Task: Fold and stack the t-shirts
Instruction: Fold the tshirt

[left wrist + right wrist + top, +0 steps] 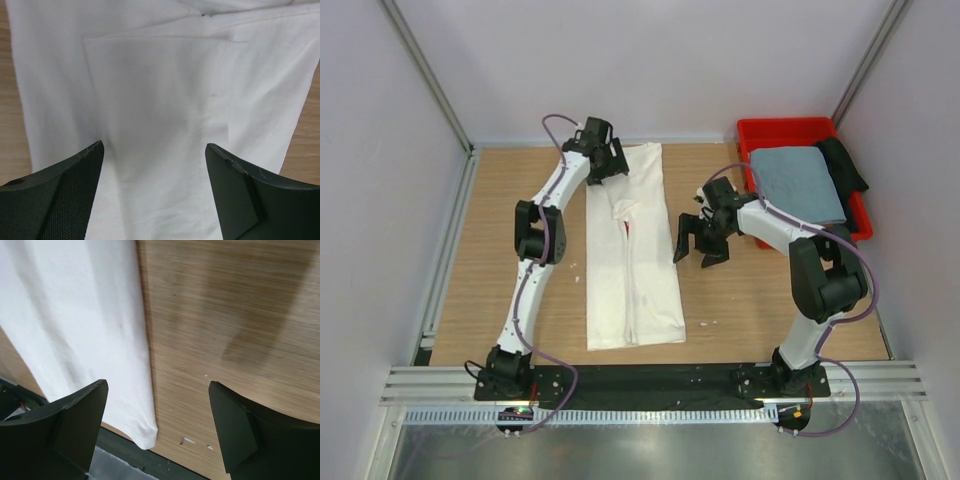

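A white t-shirt (632, 250) lies folded into a long narrow strip down the middle of the wooden table, with a sliver of red print showing at its centre fold. My left gripper (605, 160) hovers open over its far end; the left wrist view shows the white cloth (160, 100) between the spread fingers, nothing gripped. My right gripper (698, 243) stands open just right of the strip, above bare wood, with the shirt's edge (85, 325) under its left finger. A grey-blue t-shirt (798, 182) lies folded on the red bin.
The red plastic bin (785, 130) sits at the back right corner, with a black cloth (845, 165) draped on its right side. A black base strip (650, 378) and metal rails run along the near edge. Walls close in on both sides.
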Controlling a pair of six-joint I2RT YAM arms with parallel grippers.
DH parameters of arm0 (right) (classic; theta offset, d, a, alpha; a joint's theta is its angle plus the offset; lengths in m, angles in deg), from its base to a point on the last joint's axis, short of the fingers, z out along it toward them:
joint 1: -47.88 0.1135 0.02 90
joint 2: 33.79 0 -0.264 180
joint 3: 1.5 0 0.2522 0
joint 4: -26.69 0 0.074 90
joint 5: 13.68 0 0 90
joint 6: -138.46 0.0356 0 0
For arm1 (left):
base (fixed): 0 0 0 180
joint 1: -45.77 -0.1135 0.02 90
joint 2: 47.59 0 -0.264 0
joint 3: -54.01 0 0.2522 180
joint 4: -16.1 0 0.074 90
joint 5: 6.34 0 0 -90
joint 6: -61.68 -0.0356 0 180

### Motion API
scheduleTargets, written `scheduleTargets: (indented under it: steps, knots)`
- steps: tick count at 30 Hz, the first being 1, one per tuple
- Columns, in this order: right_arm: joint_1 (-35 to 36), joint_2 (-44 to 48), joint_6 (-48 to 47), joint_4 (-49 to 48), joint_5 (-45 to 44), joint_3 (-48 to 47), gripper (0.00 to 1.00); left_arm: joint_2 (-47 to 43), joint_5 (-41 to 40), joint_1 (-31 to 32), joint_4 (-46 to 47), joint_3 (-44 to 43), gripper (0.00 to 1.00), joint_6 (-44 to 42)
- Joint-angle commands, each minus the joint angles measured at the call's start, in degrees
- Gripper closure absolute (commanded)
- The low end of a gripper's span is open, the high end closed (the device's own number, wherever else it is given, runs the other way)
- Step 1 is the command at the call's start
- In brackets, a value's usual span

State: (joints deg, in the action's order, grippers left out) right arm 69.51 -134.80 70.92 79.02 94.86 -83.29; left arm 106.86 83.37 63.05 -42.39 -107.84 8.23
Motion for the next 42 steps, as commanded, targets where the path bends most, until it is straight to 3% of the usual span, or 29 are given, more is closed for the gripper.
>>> scheduleTargets:
  steps: [1, 8, 11, 15, 16, 17, 19, 23, 25, 31, 42]
  knots:
    - [-0.1, 0.6, 0.5, -3.0, 8.1, 1.0, 0.12, -11.0, 2.1, -2.2, 2.1, 3.9, 0.16, -5.8]
    - [-0.1, 7.0, 0.0, -4.2, 13.5, 10.8, 0.17, -32.1, 0.7, -3.2, -3.6, 17.7, 0.15, -7.8]
    - [0.0, 10.6, 0.1, -4.6, 16.5, 15.3, 0.21, -41.1, -1.3, -3.2, -10.3, 29.7, 0.18, -5.6]
    - [0.8, 15.8, 1.2, -7.0, 19.9, 21.0, 0.27, -55.5, 6.6, -2.3, -9.7, 55.3, 0.32, -2.3]
    - [1.0, 17.3, 1.6, -7.8, 20.4, 22.9, 0.32, -58.5, 8.3, -1.5, -7.4, 66.1, 0.34, -1.8]
    - [1.1, 17.9, 2.1, -9.0, 20.7, 23.8, 0.34, -64.3, 8.7, -0.7, -6.6, 70.4, 0.35, -1.1]
    - [1.7, 18.2, 2.9, -10.3, 21.2, 26.1, 0.43, -68.3, 10.2, 1.2, -5.4, 78.4, 0.37, 2.2]
    - [2.8, 17.8, 7.3, -16.4, 22.7, 30.1, 0.49, -75.3, 13.0, 6.8, -1.9, 95.0, 0.38, 10.1]
    - [3.8, 17.3, 8.3, -17.6, 22.6, 31.3, 0.53, -77.0, 11.2, 9.7, -2.6, 97.6, 0.38, 13.2]
    - [7.7, 18.0, 11.0, -17.7, 20.0, 34.3, 0.52, -78.2, 9.9, 10.5, -6.6, 102.1, 0.37, 16.4]
    - [10.3, 21.5, 18.8, -22.7, 16.7, 40.8, 0.46, -75.8, 16.7, 10.6, 3.3, 113.7, 0.41, 21.3]
